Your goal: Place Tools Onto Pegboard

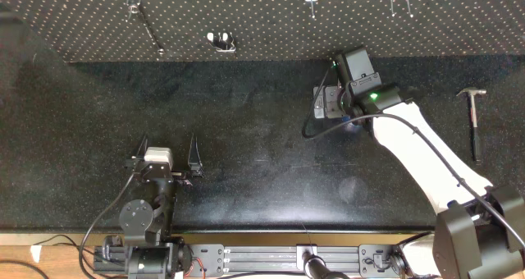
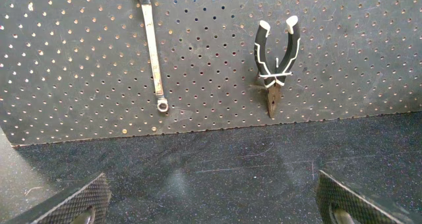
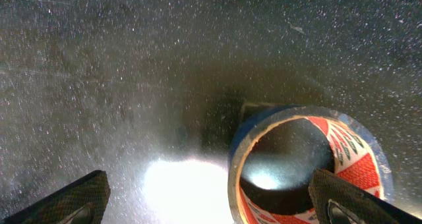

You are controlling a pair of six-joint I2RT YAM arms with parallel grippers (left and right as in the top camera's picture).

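A: Status on the right pincer (image 3: 206, 184)?
B: Fingers wide apart, nothing held. It hangs low over the black speckled desk (image 1: 246, 148). The blue roll of tape with a red-and-white cardboard core (image 3: 245, 140) lies flat there, close by one finger and off-centre from the gap.
A: Handling?
B: Light, I'd guess. Stiff ring, won't crush. Outer wrap looks slick, the core less so. Best bet is one finger down the hole and one outside, pinching the wall. Needs a sideways shift first.
A: Why the wall?
B: Keeps the hole free to slip over a metal hook (image 1: 398, 2) on the black perforated pegboard (image 1: 262, 16).
A: And the left pincer (image 1: 168, 150)?
B: Spread open, empty, near its base, facing the board. There the long silver wrench (image 2: 152, 49) and the black-and-white-handled pliers (image 2: 275, 59) already hang.
A: Anything else?
B: One black-handled hammer (image 1: 473, 123) on the desk, far right, well apart from the tape. Probably head-heavy, so grip near the head.
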